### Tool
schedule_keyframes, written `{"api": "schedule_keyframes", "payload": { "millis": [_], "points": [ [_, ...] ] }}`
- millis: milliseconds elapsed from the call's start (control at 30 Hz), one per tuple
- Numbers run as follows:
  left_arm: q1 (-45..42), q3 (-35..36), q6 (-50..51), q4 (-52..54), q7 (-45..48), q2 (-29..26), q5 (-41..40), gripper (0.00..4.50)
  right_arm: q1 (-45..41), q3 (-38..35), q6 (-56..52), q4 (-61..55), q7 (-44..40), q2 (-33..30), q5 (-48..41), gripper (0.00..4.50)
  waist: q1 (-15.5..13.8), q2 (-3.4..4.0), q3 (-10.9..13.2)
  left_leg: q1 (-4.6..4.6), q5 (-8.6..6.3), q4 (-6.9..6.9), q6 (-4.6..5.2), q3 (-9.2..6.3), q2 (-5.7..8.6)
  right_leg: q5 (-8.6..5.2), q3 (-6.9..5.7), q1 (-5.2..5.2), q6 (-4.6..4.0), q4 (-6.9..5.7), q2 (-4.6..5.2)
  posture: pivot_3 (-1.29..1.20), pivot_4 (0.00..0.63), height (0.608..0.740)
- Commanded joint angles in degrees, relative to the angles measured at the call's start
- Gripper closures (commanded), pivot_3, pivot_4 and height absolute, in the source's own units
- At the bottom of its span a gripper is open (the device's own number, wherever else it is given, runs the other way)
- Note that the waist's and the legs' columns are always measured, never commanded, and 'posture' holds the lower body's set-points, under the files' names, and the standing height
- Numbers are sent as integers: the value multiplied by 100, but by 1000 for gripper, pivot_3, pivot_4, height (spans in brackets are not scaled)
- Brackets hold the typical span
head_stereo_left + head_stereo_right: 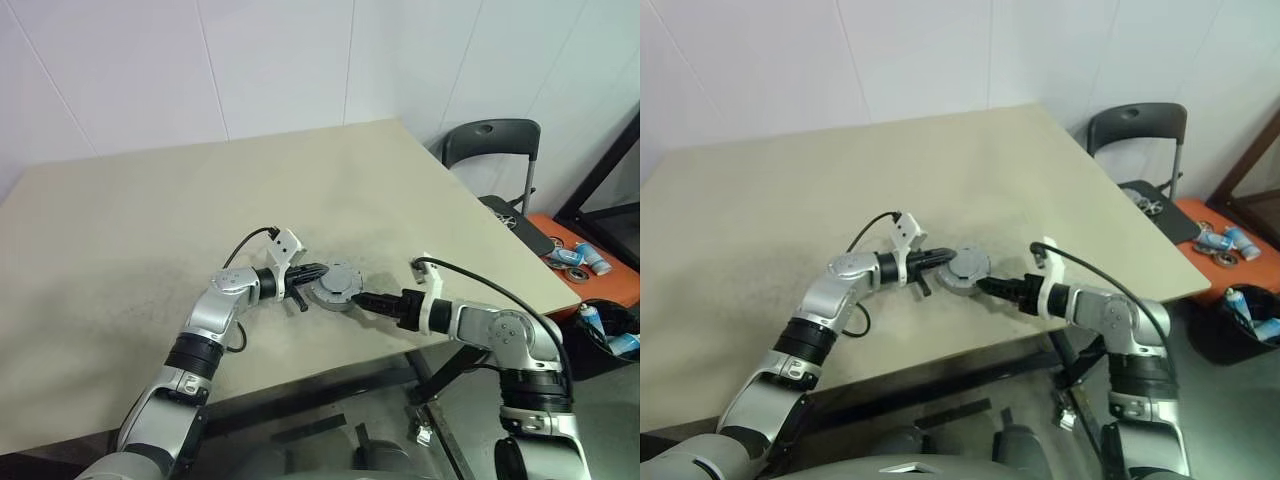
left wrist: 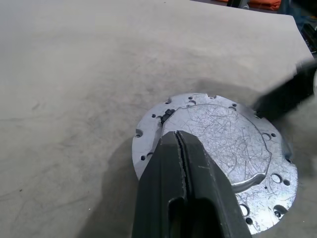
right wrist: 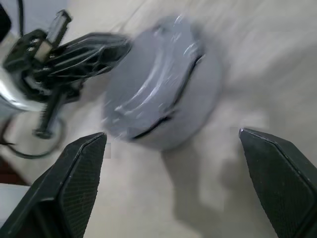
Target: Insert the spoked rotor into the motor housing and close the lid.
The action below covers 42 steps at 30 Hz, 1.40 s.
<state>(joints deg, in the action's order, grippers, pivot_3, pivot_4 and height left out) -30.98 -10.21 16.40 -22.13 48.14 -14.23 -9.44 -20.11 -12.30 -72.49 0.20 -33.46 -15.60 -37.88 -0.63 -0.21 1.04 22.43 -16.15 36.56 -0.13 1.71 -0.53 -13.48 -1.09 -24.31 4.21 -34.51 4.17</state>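
Observation:
A round grey motor housing [image 3: 205, 94] sits on the table near the front edge, with the flat scratched grey lid [image 2: 223, 144] lying on top of it. My left gripper [image 2: 177, 136] is shut, and its tips lie over the left part of the lid; I cannot tell whether they touch it. My right gripper [image 1: 358, 298] is open, just right of the housing and pointing at its side, apart from it. In the right wrist view its two fingers stand wide on either side of the housing. The spoked rotor is hidden.
The beige table's [image 1: 150, 200] front edge runs close under both grippers. Beyond its right corner stand a dark chair [image 1: 495, 140], an orange tray [image 1: 600, 285] with cans, and a black bin [image 1: 612, 335]. The left gripper's cable [image 1: 245, 245] loops over the table.

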Motion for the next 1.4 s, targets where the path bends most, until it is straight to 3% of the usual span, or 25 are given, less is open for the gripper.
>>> {"api": "schedule_keyframes", "payload": {
  "millis": [33,367,700,933,1400],
  "points": [
    [87,-39,70,-138,-36,-67,116,4500,-38,-126,-124,-58,377,341,-159,22,7,0,0,-1,-3,11,6,-1,-3,1,-1,6,3,-4,-6,0,0,740],
    [153,-60,110,-28,-63,-89,108,4500,-35,-545,-226,142,972,889,-324,22,75,-1,0,-25,-15,76,26,-9,-20,-3,12,22,0,-73,-57,0,0,740],
    [78,-23,53,-134,-96,-71,117,4500,-9,-1439,-1426,269,1353,1007,-958,22,116,-2,-2,-28,-15,77,26,-11,-20,3,15,31,11,-73,-54,0,0,740],
    [57,-18,30,-143,-134,-40,127,4500,-593,-1476,-829,1020,1757,949,-491,22,151,-3,1,-105,-16,71,26,-10,-24,-10,15,101,-5,-68,-56,0,0,740],
    [162,161,189,54,148,-430,-38,4500,-1113,-1407,-936,757,2518,1466,-517,22,184,-1,1,-105,-15,71,26,-11,-24,3,46,87,6,-76,-68,0,0,740]
  ]
}}
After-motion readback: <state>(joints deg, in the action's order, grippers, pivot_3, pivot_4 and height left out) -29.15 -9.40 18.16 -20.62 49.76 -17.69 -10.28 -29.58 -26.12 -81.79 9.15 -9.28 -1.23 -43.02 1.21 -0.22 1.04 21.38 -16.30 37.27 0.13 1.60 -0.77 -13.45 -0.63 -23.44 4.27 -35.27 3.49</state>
